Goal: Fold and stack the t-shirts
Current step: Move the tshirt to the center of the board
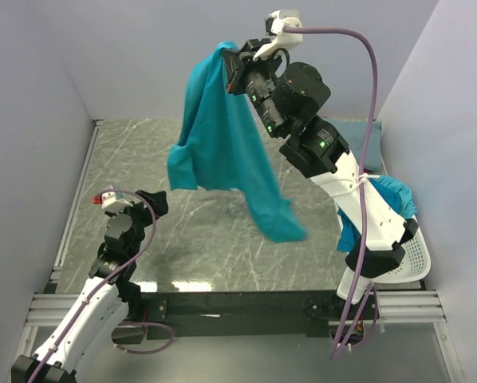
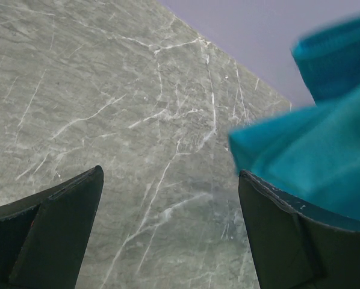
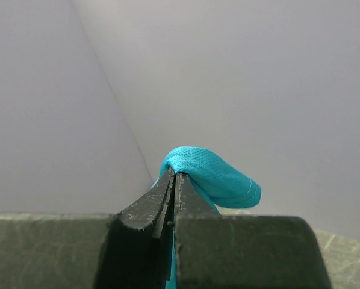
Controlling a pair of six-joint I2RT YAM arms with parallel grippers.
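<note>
My right gripper [image 1: 232, 62] is raised high at the back and shut on the top edge of a teal t-shirt [image 1: 222, 144], which hangs down over the marble table [image 1: 143, 159]. In the right wrist view the jaws are closed with a fold of teal cloth [image 3: 213, 177] pinched at their tips [image 3: 174, 176]. My left gripper [image 1: 152, 201] is open and empty, low at the left above the table. In the left wrist view its fingers [image 2: 288, 235] are wide apart and the hanging shirt [image 2: 312, 144] is at the right. More teal shirts [image 1: 394, 195] lie in the basket.
A white perforated basket [image 1: 410, 259] stands at the right edge behind my right arm. A grey-blue cloth [image 1: 358, 132] lies at the back right. Grey walls enclose the table on three sides.
</note>
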